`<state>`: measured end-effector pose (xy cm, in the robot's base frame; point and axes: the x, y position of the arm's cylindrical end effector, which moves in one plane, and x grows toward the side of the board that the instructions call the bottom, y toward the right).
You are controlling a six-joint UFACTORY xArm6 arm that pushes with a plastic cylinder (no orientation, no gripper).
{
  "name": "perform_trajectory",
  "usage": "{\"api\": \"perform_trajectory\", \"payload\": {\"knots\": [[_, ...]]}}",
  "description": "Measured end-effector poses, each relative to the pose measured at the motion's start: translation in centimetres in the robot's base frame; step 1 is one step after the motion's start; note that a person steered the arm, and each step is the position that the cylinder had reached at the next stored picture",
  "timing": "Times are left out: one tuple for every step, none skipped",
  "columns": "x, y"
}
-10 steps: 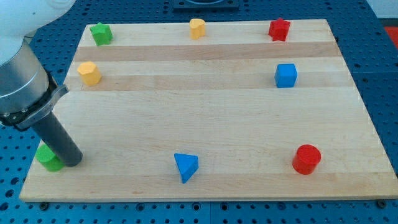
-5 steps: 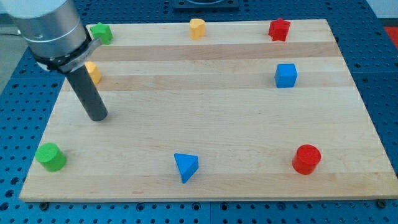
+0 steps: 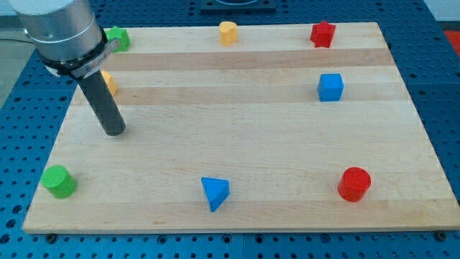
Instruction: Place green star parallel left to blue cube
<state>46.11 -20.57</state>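
Observation:
The green star (image 3: 118, 37) lies at the board's top left corner, partly hidden behind my arm. The blue cube (image 3: 330, 87) sits at the right, in the upper half of the board. My tip (image 3: 115, 132) rests on the board at the left, well below the green star and far left of the blue cube. It touches no block.
A yellow block (image 3: 109, 82) sits just behind my rod. A yellow block (image 3: 228, 32) and a red star (image 3: 323, 34) lie along the top edge. A green cylinder (image 3: 58, 180), a blue triangular block (image 3: 215, 193) and a red cylinder (image 3: 354, 183) lie near the bottom edge.
My tip has moved up and right from beside the green cylinder to below the yellow block, then barely shifted in the last half second. No block has moved.

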Motion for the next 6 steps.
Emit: {"api": "perform_trajectory", "payload": {"knots": [[0.0,0.2],[-2.2,1.6],[-6.0,4.0],[-10.3,4.1],[-11.0,4.1],[-7.9,5.3]]}}
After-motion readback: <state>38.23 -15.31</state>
